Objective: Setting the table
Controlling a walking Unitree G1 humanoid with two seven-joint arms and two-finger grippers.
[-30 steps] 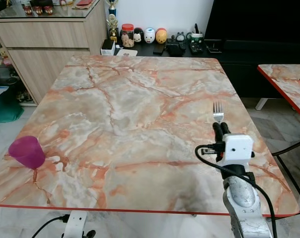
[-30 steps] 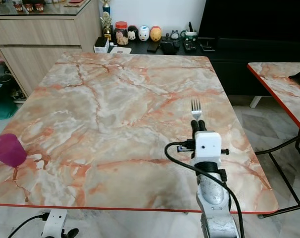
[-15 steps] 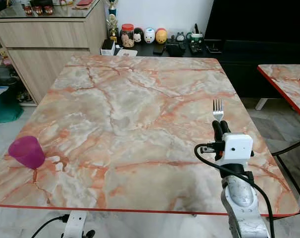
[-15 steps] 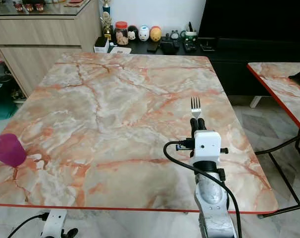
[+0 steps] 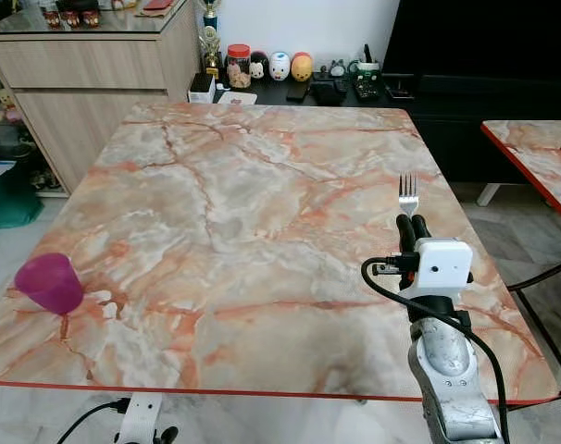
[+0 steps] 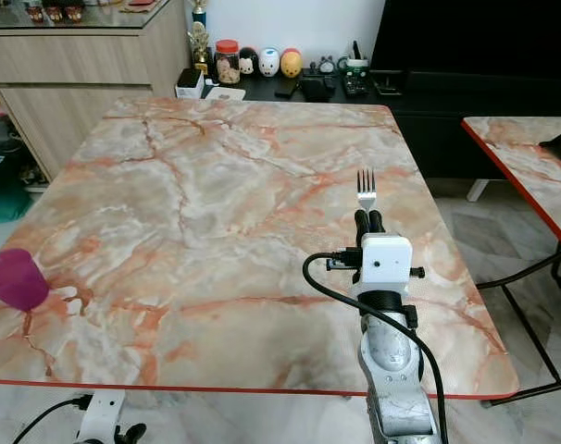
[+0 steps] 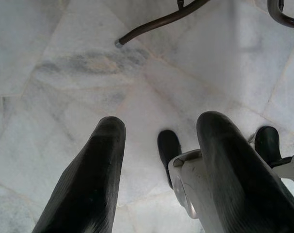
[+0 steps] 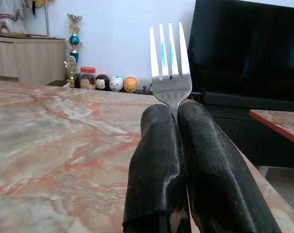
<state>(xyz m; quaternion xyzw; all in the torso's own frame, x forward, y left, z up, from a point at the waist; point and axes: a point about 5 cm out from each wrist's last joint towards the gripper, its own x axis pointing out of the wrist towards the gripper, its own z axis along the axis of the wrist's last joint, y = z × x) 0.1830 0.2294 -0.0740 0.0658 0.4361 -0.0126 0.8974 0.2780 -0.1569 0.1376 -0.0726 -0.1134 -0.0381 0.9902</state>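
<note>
Right gripper (image 6: pixel 365 216) hangs over the right side of the big marble table (image 5: pixel 216 213), its two black fingers pinched tight on a fork (image 5: pixel 408 195) that points tines-out toward the far edge. To lay it well I'd say lower it flat and low before letting go, keeping clear of the right edge. Left gripper (image 7: pixel 156 160) dangles idle and open below the tabletop, and a purple cup (image 5: pixel 49 283) sits well apart at the near left corner.

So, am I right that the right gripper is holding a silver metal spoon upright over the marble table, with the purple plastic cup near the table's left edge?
Not quite: it is a silver metal fork, not a spoon. The right wrist view shows its four tines beyond the right gripper, whose fingers are shut on the handle. The fork is held nearly level over the marble table, not upright, and the purple plastic cup sits near the left edge.
</note>
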